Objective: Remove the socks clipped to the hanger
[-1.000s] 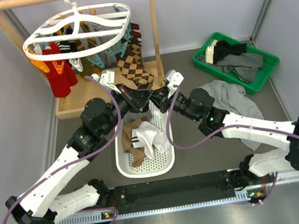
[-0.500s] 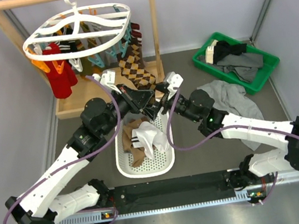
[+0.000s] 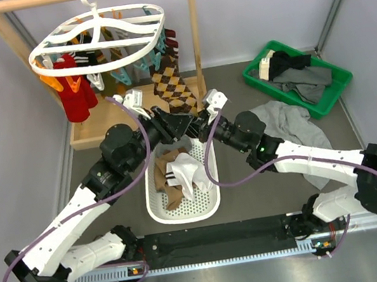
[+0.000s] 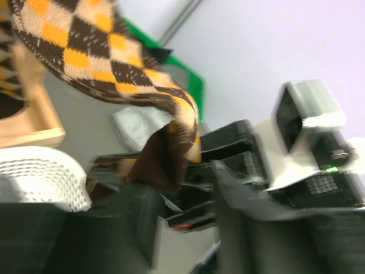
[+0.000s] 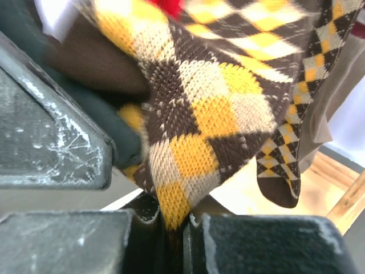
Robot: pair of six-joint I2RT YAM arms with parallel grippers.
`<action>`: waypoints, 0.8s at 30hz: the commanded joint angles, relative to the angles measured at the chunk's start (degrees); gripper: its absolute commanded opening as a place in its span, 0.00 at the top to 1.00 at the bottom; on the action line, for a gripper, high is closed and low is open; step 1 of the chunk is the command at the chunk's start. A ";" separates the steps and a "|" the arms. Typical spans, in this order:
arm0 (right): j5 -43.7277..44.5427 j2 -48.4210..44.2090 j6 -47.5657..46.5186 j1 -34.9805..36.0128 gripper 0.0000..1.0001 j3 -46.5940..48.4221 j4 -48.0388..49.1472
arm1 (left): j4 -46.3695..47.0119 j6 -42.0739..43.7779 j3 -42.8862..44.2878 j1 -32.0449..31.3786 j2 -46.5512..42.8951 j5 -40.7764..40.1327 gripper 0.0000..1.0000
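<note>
Socks are hanging from the clips of the hanger point(image 3: 36, 62), which is hooked on the wooden rail stand point(image 3: 195, 33) at the far left of the surface. The argyle sock point(image 3: 172, 87) is the one being worked. The right gripper point(image 5: 171, 228) is pinching its lower edge with jaws clenched on a thin fold. The left gripper point(image 4: 182, 194) is sitting right at the brown toe, and its jaws are opening. The top of the sock appears to be clipped, so a hard pull is likely to swing the hanger or slip the narrow pinch. Both grippers are crowding one spot and risking contact. A second argyle sock is hanging just beside, and the stand's post is standing close on the right. A white basket point(image 3: 158, 213) is lying beneath.
</note>
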 commanded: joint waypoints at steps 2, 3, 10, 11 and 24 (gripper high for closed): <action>-3.76 -4.24 0.98 -0.22 1.00 3.31 -3.07 | -5.99 6.20 7.91 0.15 0.69 -6.63 0.40; -4.20 -4.51 1.25 -0.22 1.00 3.74 -3.78 | -8.79 8.91 11.84 0.23 2.44 -7.25 0.38; -8.24 -5.21 3.36 -0.22 1.00 5.59 -7.74 | -16.98 16.31 27.86 0.76 10.09 -9.36 0.35; -8.68 -5.30 4.14 -0.22 1.00 5.85 -7.82 | -17.25 17.01 29.18 0.85 11.49 -9.19 0.35; -18.43 -3.37 14.43 -0.22 1.00 9.02 -5.89 | -8.73 6.38 31.57 20.27 17.05 15.95 0.44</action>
